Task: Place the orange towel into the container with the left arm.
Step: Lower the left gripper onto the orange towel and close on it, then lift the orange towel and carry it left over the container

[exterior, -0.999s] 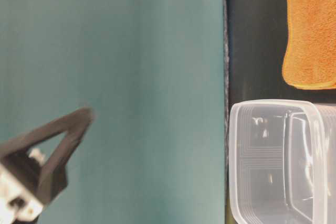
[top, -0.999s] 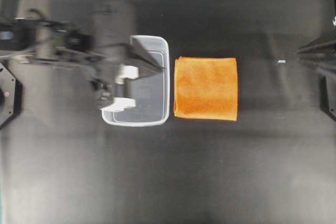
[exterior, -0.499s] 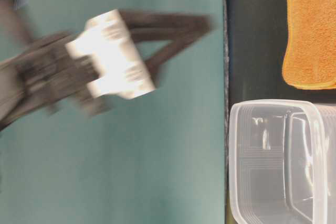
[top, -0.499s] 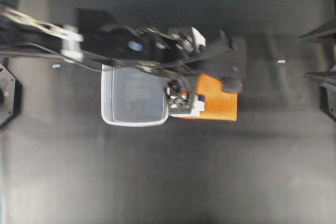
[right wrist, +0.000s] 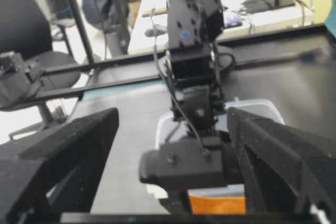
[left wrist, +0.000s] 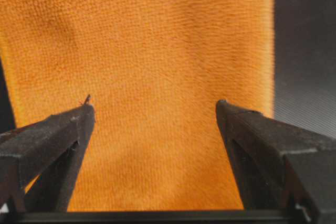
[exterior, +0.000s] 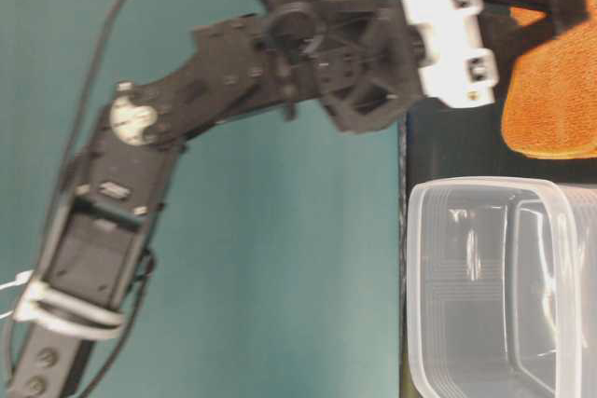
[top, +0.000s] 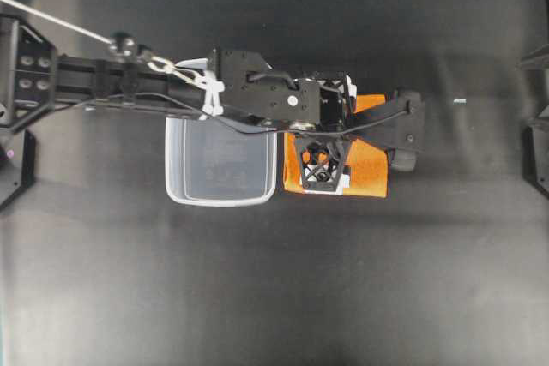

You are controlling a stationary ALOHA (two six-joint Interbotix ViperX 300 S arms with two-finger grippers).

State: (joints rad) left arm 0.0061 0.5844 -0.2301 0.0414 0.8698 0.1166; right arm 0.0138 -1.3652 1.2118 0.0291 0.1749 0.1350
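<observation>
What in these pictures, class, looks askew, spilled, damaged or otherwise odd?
Nothing stands out. The orange towel lies flat and square beside the upright container, and the open left pincer is poised over the towel.

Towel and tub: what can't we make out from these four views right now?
- Towel, overhead: the left arm hides its middle and left part.
- Left gripper, wrist view: open over the towel; whether the fingertips touch it is unclear.
- Tub, table-level: cut off by the right and bottom edges.
- Tub, right wrist view: mostly behind the left arm.
</observation>
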